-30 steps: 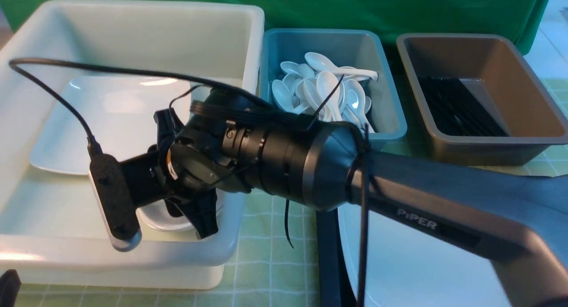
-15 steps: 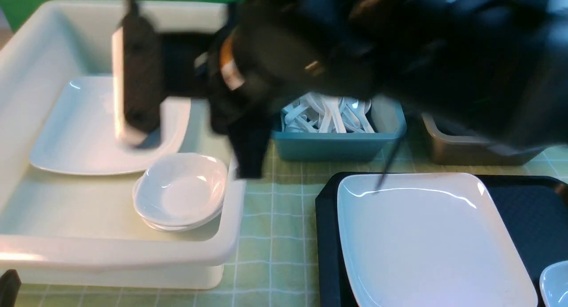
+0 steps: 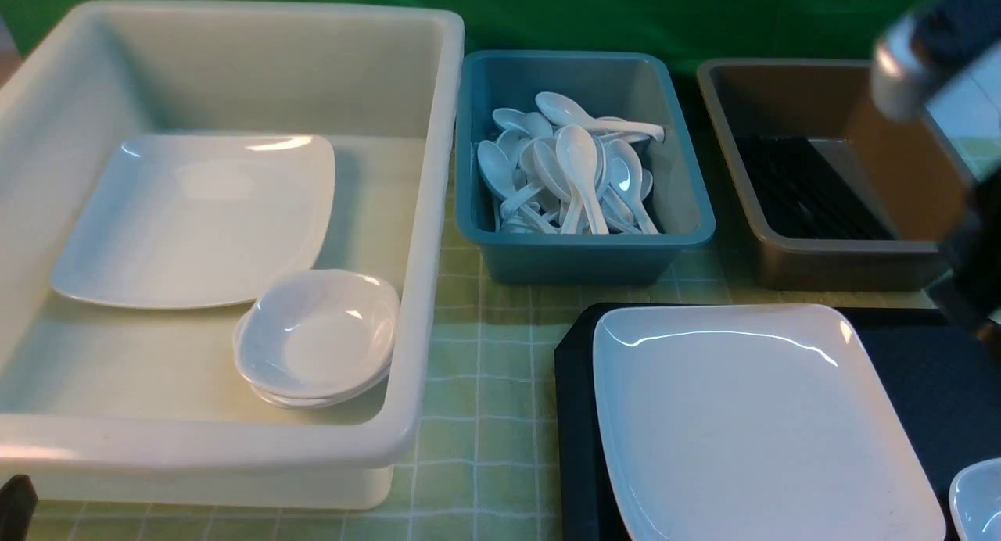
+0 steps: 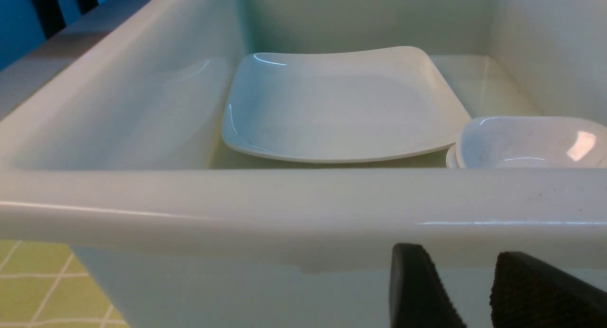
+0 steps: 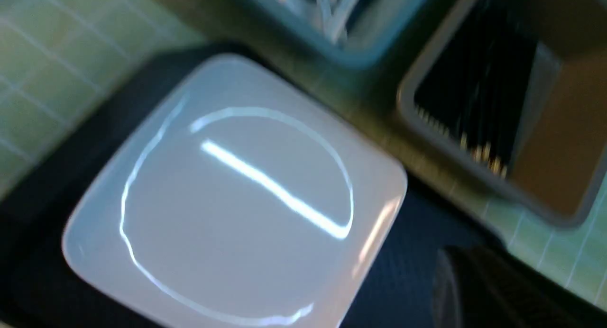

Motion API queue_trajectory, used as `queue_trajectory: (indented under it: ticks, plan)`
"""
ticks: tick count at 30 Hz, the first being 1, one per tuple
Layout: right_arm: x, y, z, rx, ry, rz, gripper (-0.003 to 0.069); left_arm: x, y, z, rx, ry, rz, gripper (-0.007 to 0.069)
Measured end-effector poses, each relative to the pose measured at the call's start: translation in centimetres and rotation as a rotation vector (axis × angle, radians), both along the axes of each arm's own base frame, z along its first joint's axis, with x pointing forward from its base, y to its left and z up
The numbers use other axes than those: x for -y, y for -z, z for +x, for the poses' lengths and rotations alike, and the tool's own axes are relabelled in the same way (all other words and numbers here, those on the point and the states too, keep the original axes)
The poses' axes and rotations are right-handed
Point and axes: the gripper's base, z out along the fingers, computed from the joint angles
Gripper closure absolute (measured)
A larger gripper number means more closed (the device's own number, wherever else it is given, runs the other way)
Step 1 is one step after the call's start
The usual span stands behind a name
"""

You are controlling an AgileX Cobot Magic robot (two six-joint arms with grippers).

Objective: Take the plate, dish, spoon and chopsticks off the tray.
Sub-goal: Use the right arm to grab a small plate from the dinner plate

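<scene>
Sitting on the tray: the plate (image 3: 751, 416) lies flat on the tray (image 3: 575, 447), covering its left part, glossy and bare.
Dish: a small white dish (image 3: 977, 503) sits on the tray just right of the plate's near corner, cut off by the picture's edge.
Left gripper: the left gripper (image 4: 467, 280) is low in front of the white tub's (image 3: 422, 236) near wall. Its 2 dark fingers (image 4: 417, 290) stand apart, and the wall shows through the gap.
Right gripper: the right gripper (image 5: 483, 290) shows only as 1 blurred dark shape above the tray, just past a corner of the plate. Its jaws are almost together.
Right arm: the right arm (image 3: 931, 64) is a blurred streak at the right edge of the front view, in front of the brown tub (image 3: 821, 261).
White tub: left of the tray. It holds a second plate (image 3: 195, 220) lying flat and a stack of small dishes (image 3: 317, 338) near that plate's right near corner.
Teal tub: the teal tub (image 3: 586, 253) stands between the white and brown tubs, beyond the tray, with a heap of white spoons (image 3: 571, 173).
Brown tub: black chopsticks (image 3: 805, 189) lie along its floor.
Cloth: a green checked cloth (image 3: 477, 369) lies under everything.
</scene>
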Motion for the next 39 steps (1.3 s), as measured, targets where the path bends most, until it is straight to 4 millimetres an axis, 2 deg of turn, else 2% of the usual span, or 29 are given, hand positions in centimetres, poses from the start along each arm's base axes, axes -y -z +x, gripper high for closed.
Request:
queue_trajectory:
  ticks: [2,4,5,7,11,19,25,28,30,31,37,39]
  plan:
    - [2.3,4.5,-0.8,-0.140,0.099,-0.046,0.0549,0.0,0.0,0.0,0.000,0.000,0.000,0.0400]
    - [3.5,8.2,-1.6,-0.241,0.149,-0.079,0.0480,0.0,0.0,0.0,0.000,0.000,0.000,0.0400]
    - [4.3,10.8,-2.1,-0.295,0.181,-0.091,0.0427,0.0,0.0,0.0,0.000,0.000,0.000,0.0400]
    - [4.7,13.5,-2.4,-0.306,0.199,-0.079,0.0350,0.0,0.0,0.0,0.000,0.000,0.000,0.0400]
    - [5.1,16.9,-2.9,-0.332,0.233,-0.063,0.0245,0.0,0.0,0.0,0.000,0.000,0.000,0.0400]
    - [4.8,18.5,-1.8,-0.321,0.227,-0.048,0.0216,0.0,0.0,0.0,0.000,0.000,0.000,0.0400]
    - [5.2,20.2,-0.9,-0.363,0.222,-0.152,0.0279,0.0,0.0,0.0,0.000,0.000,0.000,0.0400]
    - [5.3,21.1,-0.7,-0.395,0.225,-0.189,0.0369,0.0,0.0,0.0,0.000,0.000,0.000,0.0400]
    - [5.3,21.2,-0.7,-0.405,0.225,-0.200,0.0459,0.0,0.0,0.0,0.000,0.000,0.000,0.0400]
    - [5.4,21.1,-0.6,-0.409,0.227,-0.207,0.0523,0.0,0.0,0.0,0.000,0.000,0.000,0.0400]
    - [5.5,18.9,-0.7,-0.423,0.232,-0.228,0.0589,0.0,0.0,0.0,0.000,0.000,0.000,0.0400]
    - [5.7,16.2,-1.3,-0.430,0.256,-0.224,0.0629,0.0,0.0,0.0,0.000,0.000,0.000,0.0400]
